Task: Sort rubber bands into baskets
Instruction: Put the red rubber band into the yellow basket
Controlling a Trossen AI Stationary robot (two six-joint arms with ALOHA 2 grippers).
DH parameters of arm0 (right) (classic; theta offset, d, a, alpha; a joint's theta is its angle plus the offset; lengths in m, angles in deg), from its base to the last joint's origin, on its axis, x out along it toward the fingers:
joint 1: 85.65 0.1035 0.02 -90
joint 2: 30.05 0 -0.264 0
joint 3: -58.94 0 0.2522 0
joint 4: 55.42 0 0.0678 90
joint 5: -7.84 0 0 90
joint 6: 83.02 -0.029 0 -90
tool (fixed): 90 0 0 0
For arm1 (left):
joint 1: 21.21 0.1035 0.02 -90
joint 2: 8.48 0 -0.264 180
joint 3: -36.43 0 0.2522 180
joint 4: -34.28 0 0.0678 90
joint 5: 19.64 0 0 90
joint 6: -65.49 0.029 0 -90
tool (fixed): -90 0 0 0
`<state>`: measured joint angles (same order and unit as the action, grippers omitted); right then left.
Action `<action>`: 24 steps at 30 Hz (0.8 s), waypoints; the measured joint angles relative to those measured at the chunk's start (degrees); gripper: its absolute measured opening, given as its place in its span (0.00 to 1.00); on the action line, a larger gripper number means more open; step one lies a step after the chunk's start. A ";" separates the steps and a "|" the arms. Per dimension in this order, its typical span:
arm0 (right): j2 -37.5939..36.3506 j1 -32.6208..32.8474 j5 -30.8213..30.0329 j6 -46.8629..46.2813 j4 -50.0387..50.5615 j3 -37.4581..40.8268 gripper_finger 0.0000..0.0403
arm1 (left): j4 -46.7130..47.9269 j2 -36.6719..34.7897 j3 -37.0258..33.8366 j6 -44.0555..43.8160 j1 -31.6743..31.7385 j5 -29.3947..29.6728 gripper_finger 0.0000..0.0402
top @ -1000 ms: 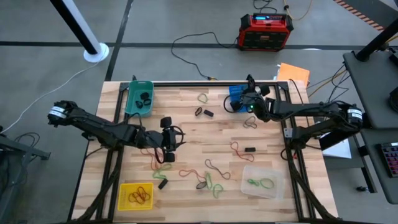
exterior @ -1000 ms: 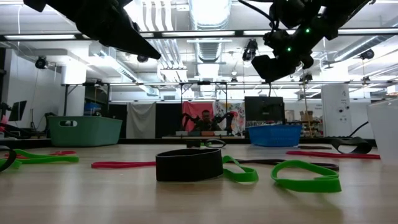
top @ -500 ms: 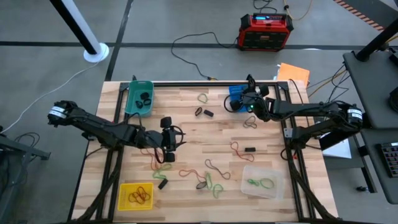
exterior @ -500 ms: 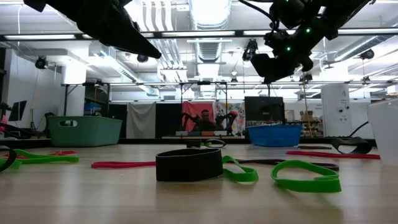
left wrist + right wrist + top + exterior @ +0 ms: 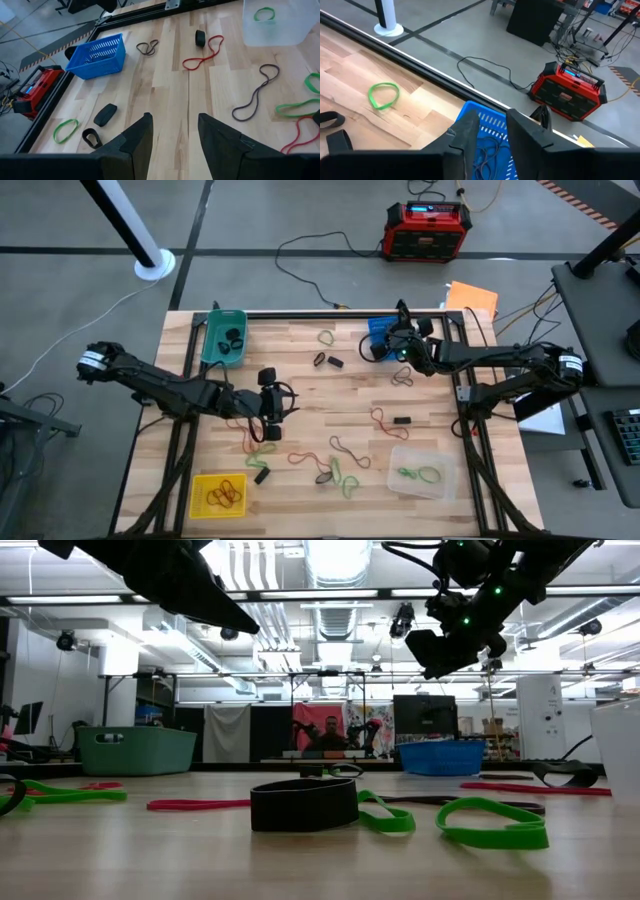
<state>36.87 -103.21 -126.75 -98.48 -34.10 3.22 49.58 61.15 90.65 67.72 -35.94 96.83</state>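
My right gripper (image 5: 386, 346) hovers open and empty over the blue basket (image 5: 378, 332), which holds dark bands (image 5: 490, 150); it also shows in the low view (image 5: 450, 645), well above the table. My left gripper (image 5: 284, 402) is open and empty over the middle of the table, its fingers (image 5: 132, 142) pointing toward the right edge. Loose rubber bands lie flat on the wood: a green one (image 5: 326, 337), black ones (image 5: 327, 361), a dark loop (image 5: 402, 377), a red one (image 5: 382, 418) and a mixed cluster (image 5: 335, 470). The teal basket (image 5: 223, 337), yellow basket (image 5: 218, 494) and clear basket (image 5: 420, 472) each hold bands.
A black frame rail (image 5: 340, 313) runs along the table's far edge. A red-and-black box (image 5: 428, 230) and cables lie on the floor beyond it, and an orange sheet (image 5: 472, 297) lies at the far right corner. Bare wood (image 5: 300, 380) lies between the grippers.
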 joint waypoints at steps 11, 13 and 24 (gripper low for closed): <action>-1.29 0.45 12.37 0.95 -0.11 0.00 0.27 | 7.18 -1.09 0.00 -8.45 -0.19 -0.03 0.35; -1.29 1.15 14.45 1.01 0.01 0.00 0.26 | 11.34 -1.84 0.17 -11.73 -0.19 -0.03 0.35; -1.33 8.33 15.51 0.37 0.00 0.00 0.20 | 35.63 -1.77 8.23 -20.96 -0.38 -14.56 0.35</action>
<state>35.53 -94.89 -111.23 -98.11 -34.10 3.22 85.21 59.38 98.89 46.75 -36.32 82.26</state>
